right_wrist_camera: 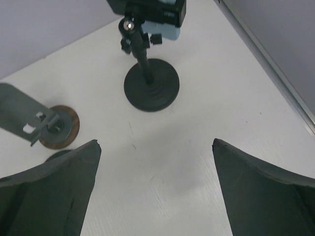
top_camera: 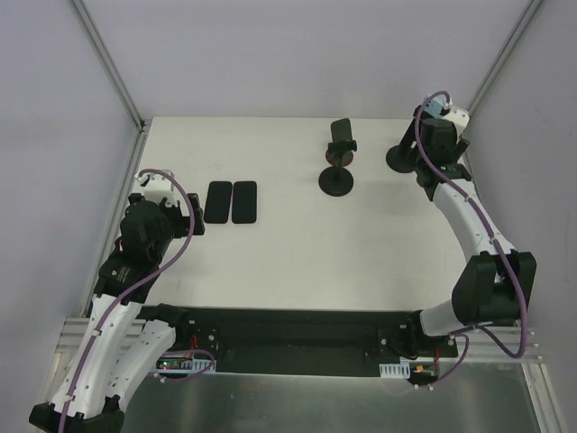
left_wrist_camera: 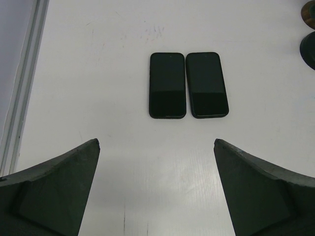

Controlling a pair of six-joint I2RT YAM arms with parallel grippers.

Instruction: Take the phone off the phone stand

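Note:
An empty phone stand with a round black base point(top_camera: 337, 181) stands at the back middle of the white table. The right wrist view shows a grey bracket point(right_wrist_camera: 23, 114) on a brownish disc point(right_wrist_camera: 63, 127) at its left edge; no phone shows there. My right gripper point(top_camera: 424, 144) point(right_wrist_camera: 156, 142) is open and empty, to the right of that stand, over bare table. My left gripper point(top_camera: 191, 216) point(left_wrist_camera: 156, 142) is open and empty at the left side, far from the stand.
Two black phones point(left_wrist_camera: 167, 85) point(left_wrist_camera: 207, 85) lie flat side by side ahead of my left gripper, also in the top view point(top_camera: 232, 202). A second stand with a round black base point(right_wrist_camera: 151, 91) point(top_camera: 399, 160) stands just ahead of my right gripper. Metal rails edge the table point(top_camera: 297, 262).

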